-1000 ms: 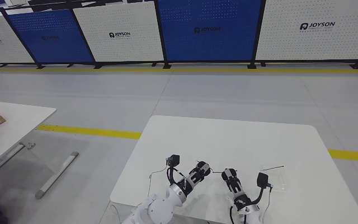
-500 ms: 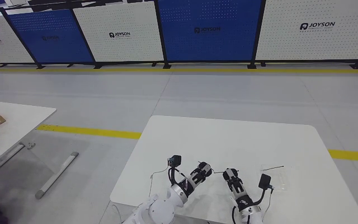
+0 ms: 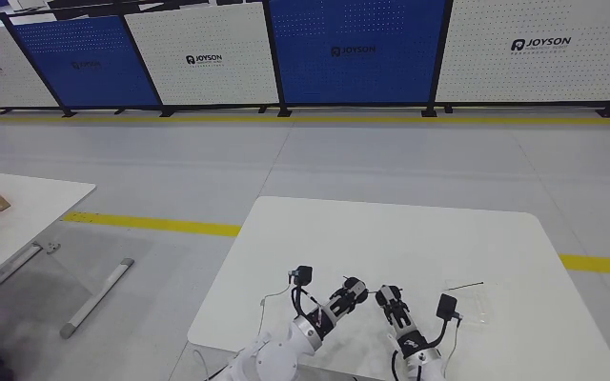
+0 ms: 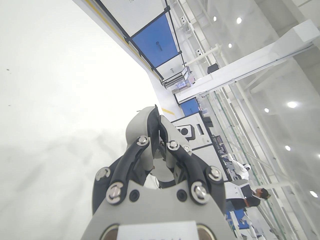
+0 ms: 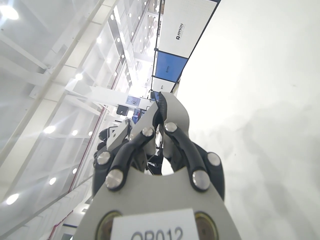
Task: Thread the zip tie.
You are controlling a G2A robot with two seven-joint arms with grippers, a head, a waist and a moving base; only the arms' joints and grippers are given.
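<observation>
Two claws, left claw (image 3: 355, 286) and right claw (image 3: 384, 292), sit close together, each with its fingers pressed shut
A thin black zip tie (image 3: 466, 284) lies flat on the white table (image 3: 381, 229), well out past the right claw's outer side, away from the left claw, untouched

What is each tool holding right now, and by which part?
A thin dark zip tie, held between the tips of both: the left tool and right tool are shut, tips pressed together. Another thin black zip tie lies apart from both.
</observation>
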